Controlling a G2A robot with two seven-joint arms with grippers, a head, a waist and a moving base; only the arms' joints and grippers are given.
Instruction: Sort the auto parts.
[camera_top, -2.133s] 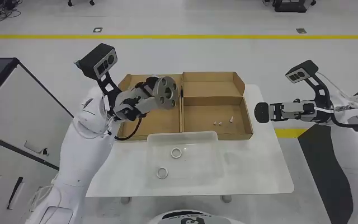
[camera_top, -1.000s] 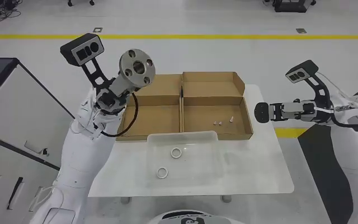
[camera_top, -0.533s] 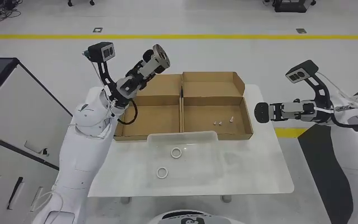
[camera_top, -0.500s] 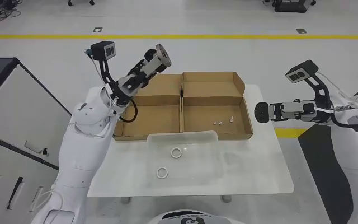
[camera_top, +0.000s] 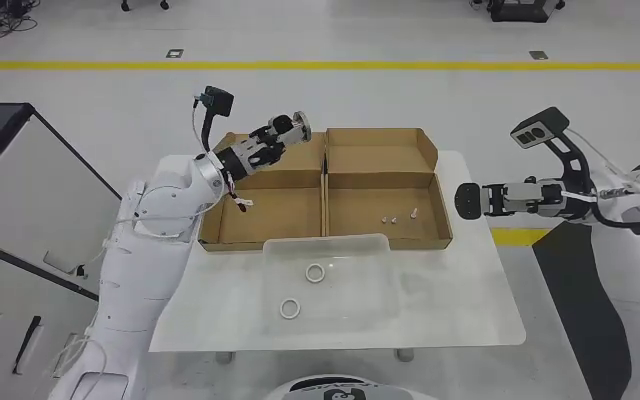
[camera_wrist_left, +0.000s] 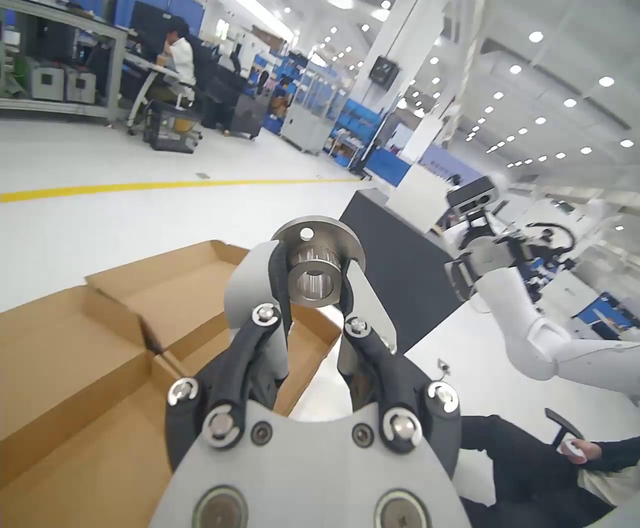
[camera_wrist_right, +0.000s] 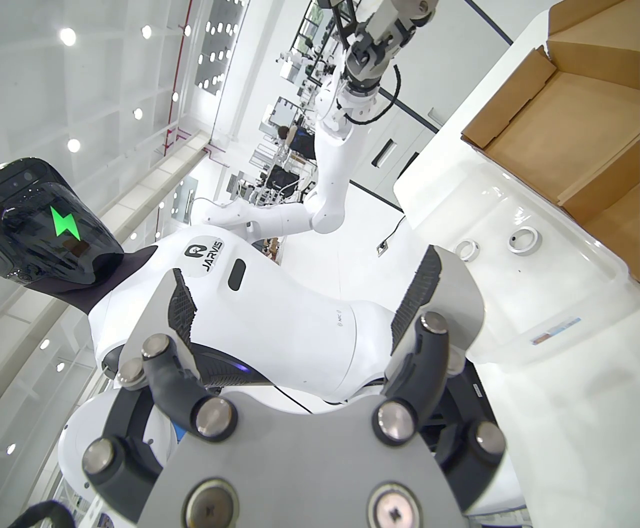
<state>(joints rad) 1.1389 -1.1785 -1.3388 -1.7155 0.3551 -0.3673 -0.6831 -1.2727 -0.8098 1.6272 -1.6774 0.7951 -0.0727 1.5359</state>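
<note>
My left gripper is shut on a metal flanged hub, held in the air above the far part of the left cardboard box. In the left wrist view the hub sits gripped by its toothed neck between the fingers, flange turned away. The right cardboard box holds three small bolts. A clear tray in front of the boxes holds two metal rings. My right gripper hangs off the table's right edge, open and holding nothing.
The white table has bare room to the right of the tray. The two boxes stand side by side at the back, lids folded open. In the right wrist view the tray and both rings lie beside the box.
The left arm swung the hub up high, then turned and lowered it rightwards to above the far side of the left box. The right arm has stayed still.
</note>
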